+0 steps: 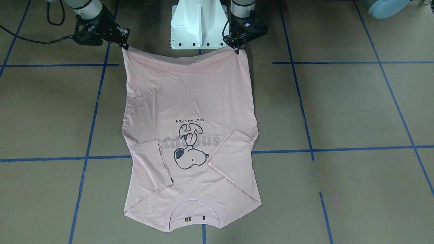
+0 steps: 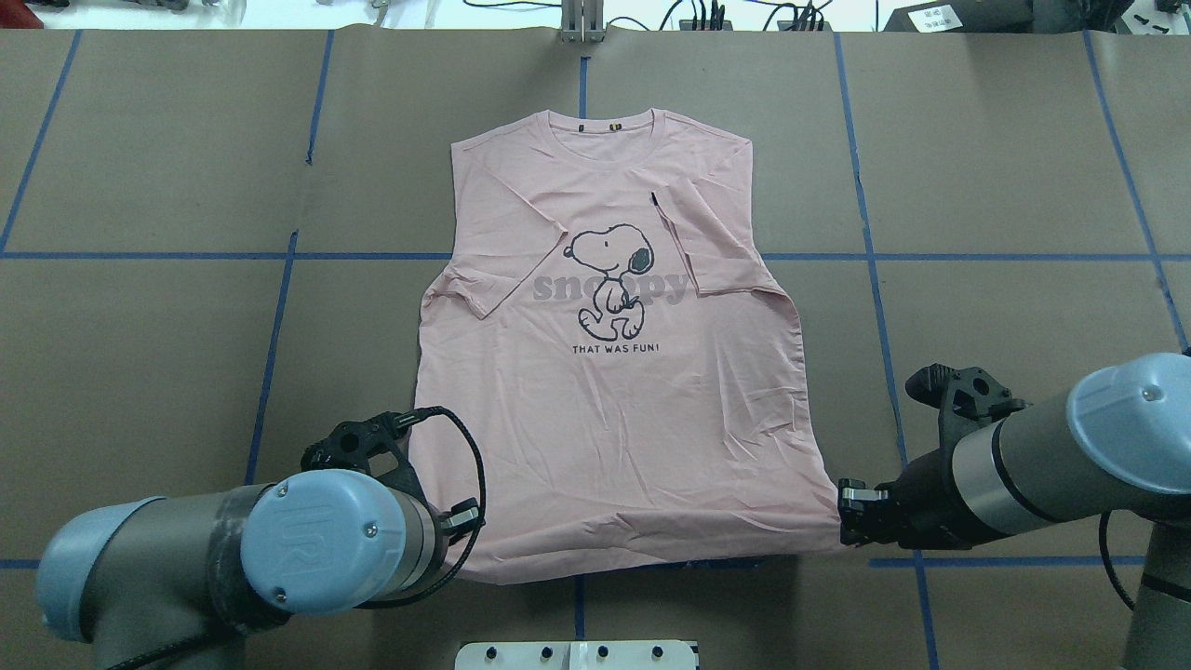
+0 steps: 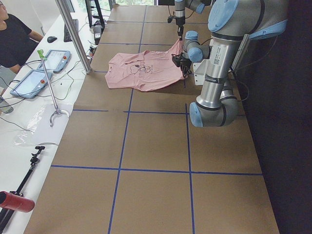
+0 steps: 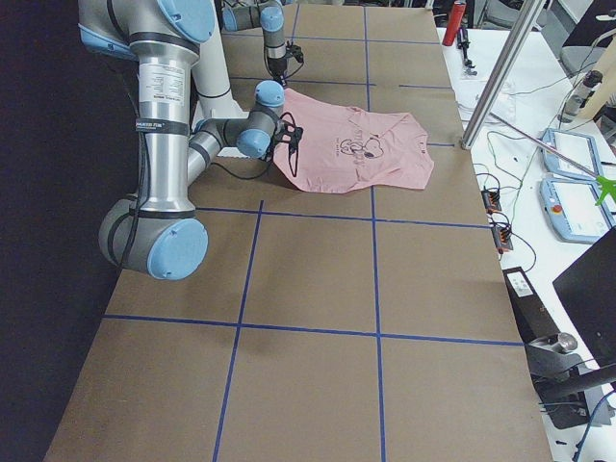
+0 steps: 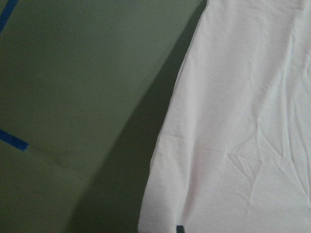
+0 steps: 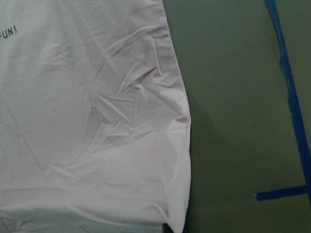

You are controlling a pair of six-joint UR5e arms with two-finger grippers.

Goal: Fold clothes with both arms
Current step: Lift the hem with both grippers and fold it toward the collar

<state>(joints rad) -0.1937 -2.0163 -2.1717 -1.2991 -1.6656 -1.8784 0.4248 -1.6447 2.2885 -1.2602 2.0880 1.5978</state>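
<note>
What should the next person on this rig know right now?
Grippers: the left gripper looks shut on the hem corner on its side. The right gripper looks shut on the other corner.
Things: the shirt lies print up on the table. Its collar is away from the robot and its hem is nearest, with the corners a little raised.
Done: both sleeves are folded in over the chest.
Left: probably carry the hem up toward the collar to fold the body, then let go.
</note>
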